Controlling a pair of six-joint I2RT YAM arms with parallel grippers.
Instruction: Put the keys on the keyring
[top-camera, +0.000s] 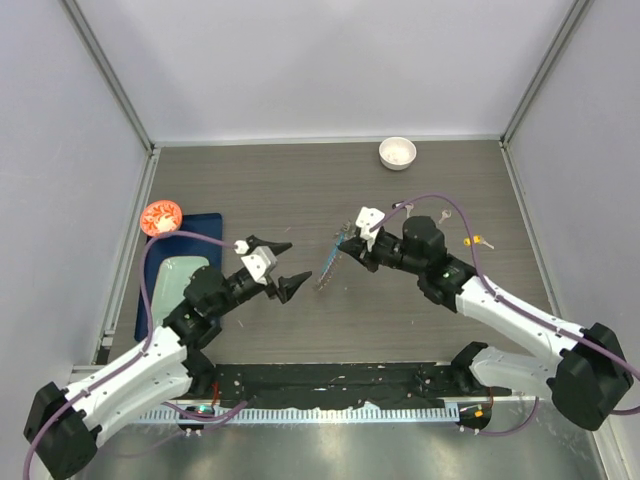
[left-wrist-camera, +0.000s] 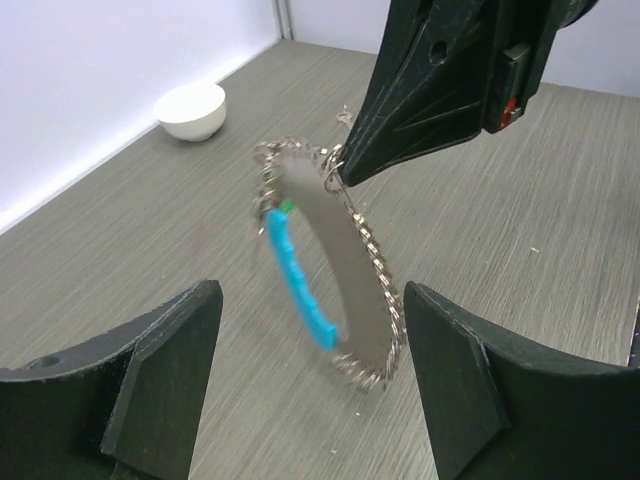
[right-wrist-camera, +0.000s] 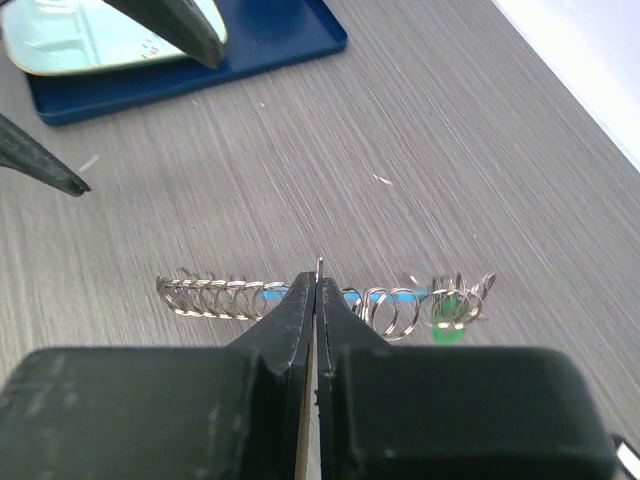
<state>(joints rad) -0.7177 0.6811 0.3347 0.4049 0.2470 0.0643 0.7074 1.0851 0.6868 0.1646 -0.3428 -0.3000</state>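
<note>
My right gripper (top-camera: 347, 246) is shut on the top of the keyring (top-camera: 328, 262), a loop of silver links with a blue segment (left-wrist-camera: 295, 275). It holds the keyring upright above the table. In the right wrist view the shut tips (right-wrist-camera: 317, 275) pinch one link of the keyring (right-wrist-camera: 215, 297). A small green piece sits on the ring. My left gripper (top-camera: 298, 264) is open just left of the ring; in the left wrist view the keyring (left-wrist-camera: 375, 270) hangs ahead of its spread fingers (left-wrist-camera: 170, 350). Loose keys (top-camera: 445, 213) lie at the right, one with a yellow tag (top-camera: 478, 241).
A small white bowl (top-camera: 397, 152) stands at the back of the table. A blue tray (top-camera: 210, 225) with a pale plate (top-camera: 180, 275) lies at the left, a red round object (top-camera: 161, 216) at its far corner. Walls enclose the table on three sides.
</note>
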